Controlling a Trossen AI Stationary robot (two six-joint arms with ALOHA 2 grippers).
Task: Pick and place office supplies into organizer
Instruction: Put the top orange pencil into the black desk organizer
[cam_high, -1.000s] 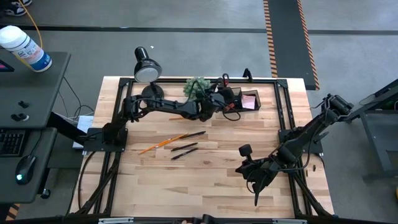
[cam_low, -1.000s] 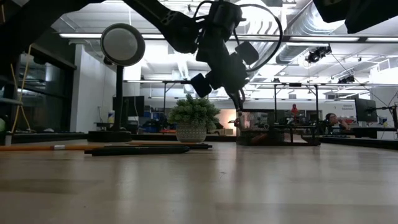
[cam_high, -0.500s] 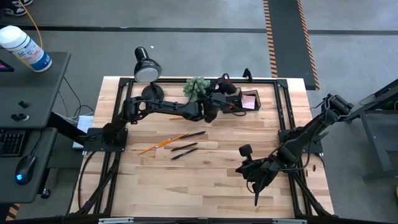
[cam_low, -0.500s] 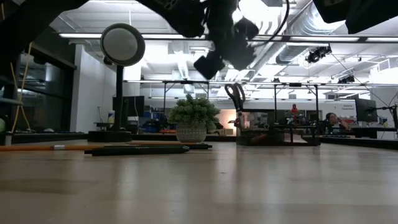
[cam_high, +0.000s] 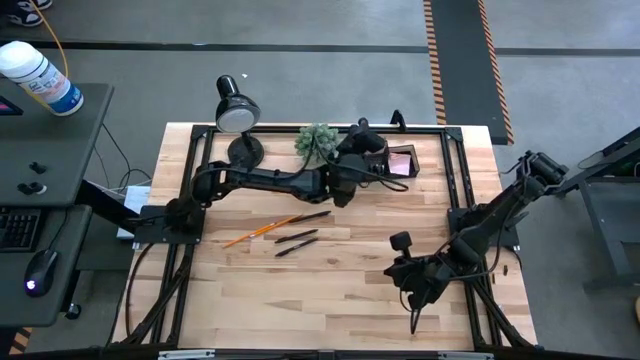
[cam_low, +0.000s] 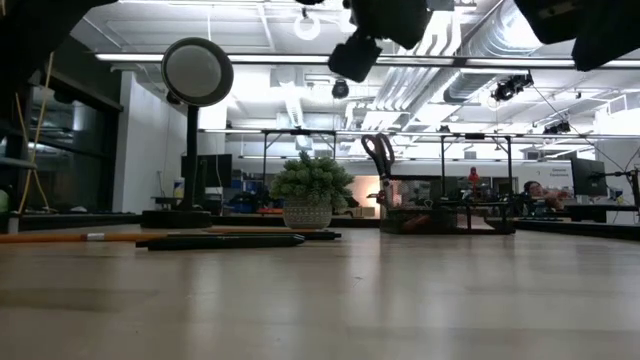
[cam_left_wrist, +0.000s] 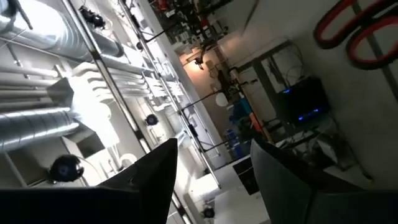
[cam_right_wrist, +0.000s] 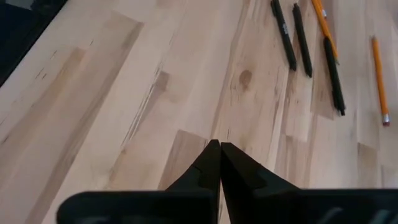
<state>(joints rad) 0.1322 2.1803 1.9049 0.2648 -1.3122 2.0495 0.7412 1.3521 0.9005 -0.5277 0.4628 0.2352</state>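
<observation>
The red-handled scissors (cam_low: 378, 152) stand blades down in the black organizer (cam_high: 388, 160), handles up; the handles also show in the left wrist view (cam_left_wrist: 354, 28). A pink sticky-note pad (cam_high: 401, 162) lies in the organizer's tray. Orange pencils (cam_high: 252, 232) and black pens (cam_high: 297, 238) lie flat on the table's middle, and show again as pens (cam_right_wrist: 287, 34) and pencils (cam_right_wrist: 379, 78). My left gripper (cam_left_wrist: 214, 152) is open, raised above and just left of the organizer (cam_high: 360, 150). My right gripper (cam_right_wrist: 219, 152) is shut, low over the table's near right part (cam_high: 402, 276).
A black desk lamp (cam_high: 236, 110) and a small green plant (cam_high: 316, 140) stand at the far edge, left of the organizer. The low view shows the lamp (cam_low: 197, 72) and the plant (cam_low: 312, 192) too. Bare wood (cam_high: 330, 290) spreads across the near half.
My left gripper has let go of the scissors and risen well above the organizer. The scissors have stayed standing in the organizer, handles up.
</observation>
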